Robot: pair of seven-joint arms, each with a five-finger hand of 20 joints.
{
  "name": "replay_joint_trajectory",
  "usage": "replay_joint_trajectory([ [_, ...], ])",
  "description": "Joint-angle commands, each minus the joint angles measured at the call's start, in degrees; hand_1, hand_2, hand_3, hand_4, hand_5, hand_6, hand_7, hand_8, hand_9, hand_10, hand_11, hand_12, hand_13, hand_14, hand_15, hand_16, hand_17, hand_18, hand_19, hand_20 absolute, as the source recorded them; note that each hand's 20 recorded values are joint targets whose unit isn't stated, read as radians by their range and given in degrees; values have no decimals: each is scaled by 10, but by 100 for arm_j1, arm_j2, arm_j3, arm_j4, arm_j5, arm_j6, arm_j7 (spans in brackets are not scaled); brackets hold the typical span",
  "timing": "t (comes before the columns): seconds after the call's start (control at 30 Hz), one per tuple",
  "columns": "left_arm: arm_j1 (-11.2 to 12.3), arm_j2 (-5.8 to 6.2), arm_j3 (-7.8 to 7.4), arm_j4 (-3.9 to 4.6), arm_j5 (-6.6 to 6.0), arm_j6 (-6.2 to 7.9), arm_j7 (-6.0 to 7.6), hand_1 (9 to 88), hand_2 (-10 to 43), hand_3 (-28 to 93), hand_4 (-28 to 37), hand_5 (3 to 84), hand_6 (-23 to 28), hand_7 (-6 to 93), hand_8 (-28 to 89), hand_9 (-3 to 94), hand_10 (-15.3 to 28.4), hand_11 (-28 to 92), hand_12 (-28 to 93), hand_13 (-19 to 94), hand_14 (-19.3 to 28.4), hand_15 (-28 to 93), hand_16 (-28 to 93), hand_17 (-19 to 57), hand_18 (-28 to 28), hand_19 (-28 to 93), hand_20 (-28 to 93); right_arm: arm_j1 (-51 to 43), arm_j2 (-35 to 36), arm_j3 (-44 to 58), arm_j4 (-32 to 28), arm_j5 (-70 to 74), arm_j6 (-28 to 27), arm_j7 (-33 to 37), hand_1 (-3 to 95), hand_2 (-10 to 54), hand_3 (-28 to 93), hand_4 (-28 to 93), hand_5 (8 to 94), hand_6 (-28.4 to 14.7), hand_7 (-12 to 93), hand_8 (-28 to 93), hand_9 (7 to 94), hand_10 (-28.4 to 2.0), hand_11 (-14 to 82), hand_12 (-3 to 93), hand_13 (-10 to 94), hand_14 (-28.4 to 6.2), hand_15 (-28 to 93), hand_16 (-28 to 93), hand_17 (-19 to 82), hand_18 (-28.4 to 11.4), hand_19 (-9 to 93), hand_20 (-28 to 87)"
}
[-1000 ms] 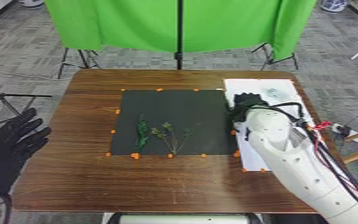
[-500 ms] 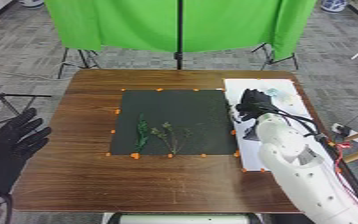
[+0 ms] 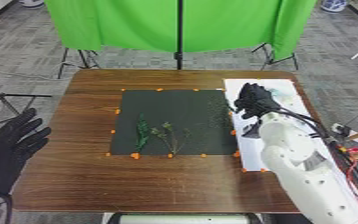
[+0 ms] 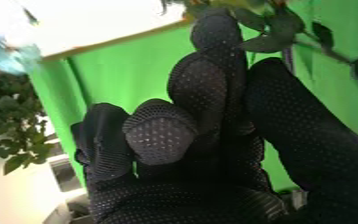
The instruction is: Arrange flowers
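In the head view, my right hand point(image 3: 257, 99) is over the white board, just right of the dark mat point(image 3: 162, 105). Faint leaves of a sprig point(image 3: 220, 111) extend from its left side over the mat's right edge. The right wrist view has my right hand point(image 4: 202, 95) with thumb and forefinger close together, pinching the leafy sprig point(image 4: 278, 30), whose leaves stand beyond the fingertips; its stem is mostly hidden. A narrow green stem point(image 3: 142, 134) and a thin branching sprig point(image 3: 171, 136) lie side by side on the mat. My left hand point(image 3: 14, 145) is open at the left.
The white board point(image 3: 257, 162) lies along the table's right side, with a pale bluish object point(image 3: 285, 91) near its far end. Orange markers border the mat on the brown table point(image 3: 87, 175). A green curtain point(image 3: 131, 25) hangs behind the table.
My right hand has moved slightly away from me and turned over the white board. Leaves have come into sight over the mat's right edge. My left hand has stayed still.
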Motion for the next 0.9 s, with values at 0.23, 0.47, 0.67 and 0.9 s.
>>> replay_joint_trajectory([
  [0.23, 52, -28, 18, 34, 3, 21, -55, 252, -63, 695, -278, 292, 5, 234, -116, 234, 99, 211, 153, 217, 136, 301, 7, -99, 231, 444, 60, -575, -141, -153, -717, -121, 3, -815, 375, 0, 932, -189, 849, -59, 359, 58, 804, -79, 527, 374, 769, -45, 801, 276, 459, -185, 932, 625],
  [0.47, -12, -29, 35, 56, 15, -2, -93, 252, -62, 694, -278, 291, 5, 234, -116, 234, 99, 212, 154, 217, 136, 301, 7, -100, 231, 444, 61, -596, -83, -386, -298, -662, 40, -1333, 375, 1, 932, -198, 858, -57, 339, 58, 802, -75, 525, 374, 770, -42, 800, 277, 460, -183, 932, 625],
  [0.67, -35, -68, 28, 61, 24, -6, -132, 250, -62, 696, -279, 291, 5, 236, -116, 234, 99, 210, 153, 217, 137, 300, 7, -100, 231, 444, 61, -714, 33, -350, -239, -921, 7, -1624, 373, 0, 932, -204, 868, -56, 303, 59, 798, -72, 522, 374, 766, -41, 798, 278, 458, -180, 932, 625],
  [0.9, 29, -67, 24, 45, 16, -3, -81, 249, -62, 697, -279, 292, 5, 234, -116, 234, 99, 211, 153, 216, 137, 302, 7, -100, 232, 444, 61, -904, 84, -396, -446, -918, -209, -1550, 359, -2, 932, -209, 899, -84, 190, 69, 797, -67, 519, 369, 763, -39, 797, 272, 453, -175, 932, 619],
])
